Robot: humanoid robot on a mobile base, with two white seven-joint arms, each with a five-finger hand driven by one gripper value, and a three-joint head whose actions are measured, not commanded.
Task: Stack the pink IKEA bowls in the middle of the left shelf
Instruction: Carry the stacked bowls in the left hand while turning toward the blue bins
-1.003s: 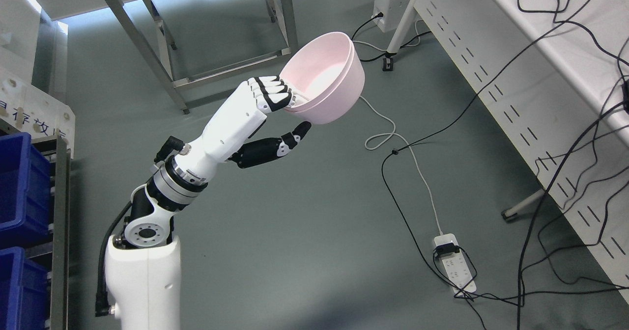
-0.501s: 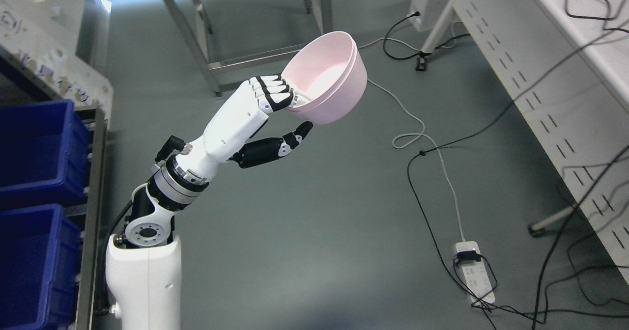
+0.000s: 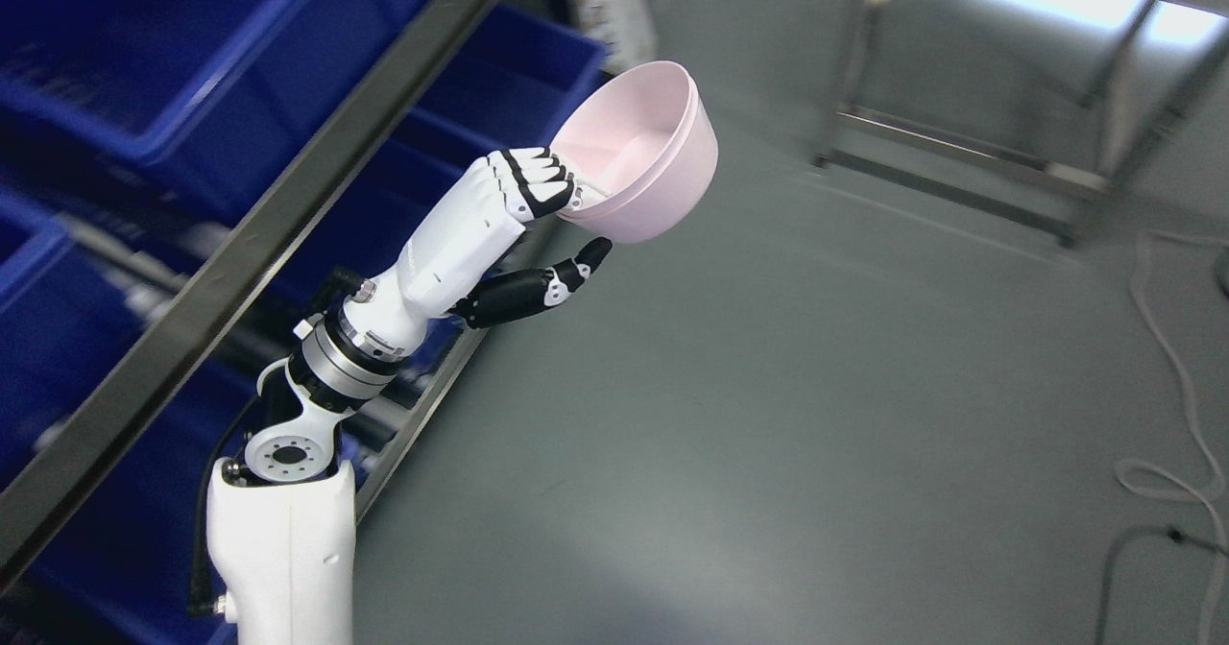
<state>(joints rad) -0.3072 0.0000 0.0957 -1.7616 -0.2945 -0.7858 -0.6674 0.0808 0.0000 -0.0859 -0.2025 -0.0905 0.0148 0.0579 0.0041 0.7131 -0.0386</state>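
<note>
Precariously, the left hand [image 3: 538, 205] pinches the round pink plastic bowls [image 3: 641, 155] by the rim; tilted, they could slip before reaching the shelf of blue bins [image 3: 240, 69].

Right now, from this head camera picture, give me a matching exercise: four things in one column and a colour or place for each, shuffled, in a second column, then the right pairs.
Things:
1. pink bowls
2. storage bins
3. left hand
4. white cable

Descriptions:
A. deep blue, on the shelf at the picture's left
B. lying on the grey floor at the far right
C. held up in the air, tilted, opening facing the upper left
D. white and black, fingers hooked over a rim

Pairs: 1-C, 2-A, 3-D, 4-B
</note>
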